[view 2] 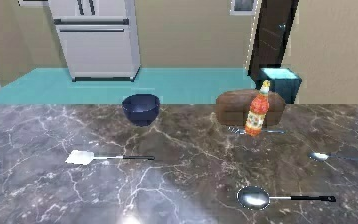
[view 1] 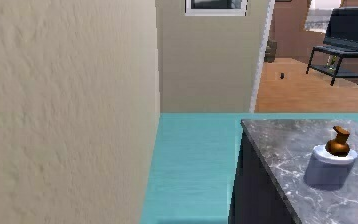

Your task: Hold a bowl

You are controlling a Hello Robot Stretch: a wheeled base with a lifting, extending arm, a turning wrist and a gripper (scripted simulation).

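On the marble counter [view 2: 187,175] I count one dark blue bowl [view 2: 140,108], one spatula [view 2: 84,157], one ladle [view 2: 253,198], one red bottle [view 2: 257,112] and one brown loaf [view 2: 230,108]; ahead, one pump dispenser [view 1: 333,160].

Robot body: nothing readable in these 2 views. Its colours, shapes, cables, screws and markings can't be told from here.

On the worktop [view 2: 187,140] we find the bowl [view 2: 140,108] near the far edge, left of middle. To its right, along the same edge, a bottle [view 2: 257,110] stands in front of a loaf [view 2: 229,106]. A spatula [view 2: 84,157] lies nearer us, left of the bowl; a ladle [view 2: 255,198] lies by the near edge, toward the right. Beyond the far edge stands a fridge [view 2: 95,40].
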